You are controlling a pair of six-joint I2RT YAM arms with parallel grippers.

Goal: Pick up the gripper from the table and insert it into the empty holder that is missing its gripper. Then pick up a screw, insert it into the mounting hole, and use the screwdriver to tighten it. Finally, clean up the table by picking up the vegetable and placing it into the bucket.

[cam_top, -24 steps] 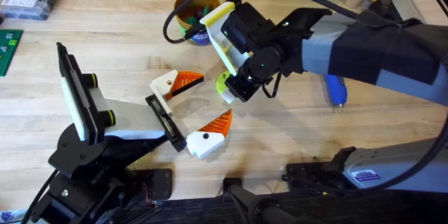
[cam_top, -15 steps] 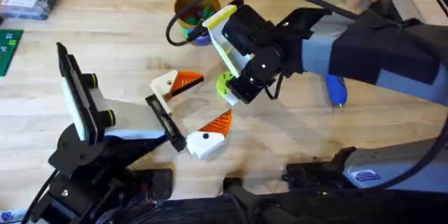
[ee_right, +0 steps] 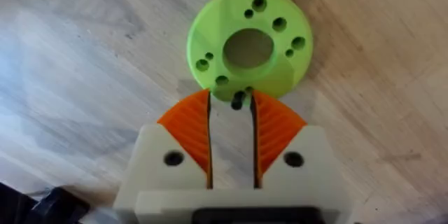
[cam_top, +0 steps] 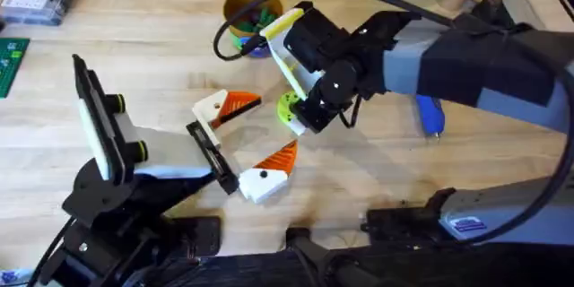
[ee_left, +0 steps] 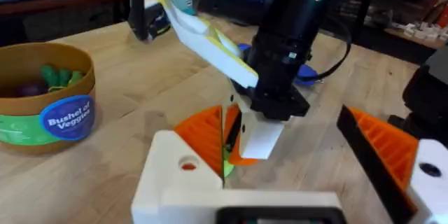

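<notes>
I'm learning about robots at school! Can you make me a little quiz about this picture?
1. True or false: the left gripper has its fingers open.
2. What does the right gripper have between its open fingers at the edge of the green disc? A: a small black screw. B: a spoon. C: a carrot.
3. Fill in: the bucket label reads "Bushel of ___".

Key: 1 true; 2 A; 3 Veggies.

The right tool [cam_top: 300, 118] blocks the counter's [cam_top: 161, 54] middle; the bucket [cam_top: 244, 13] stands behind; open wood lies left.
</notes>
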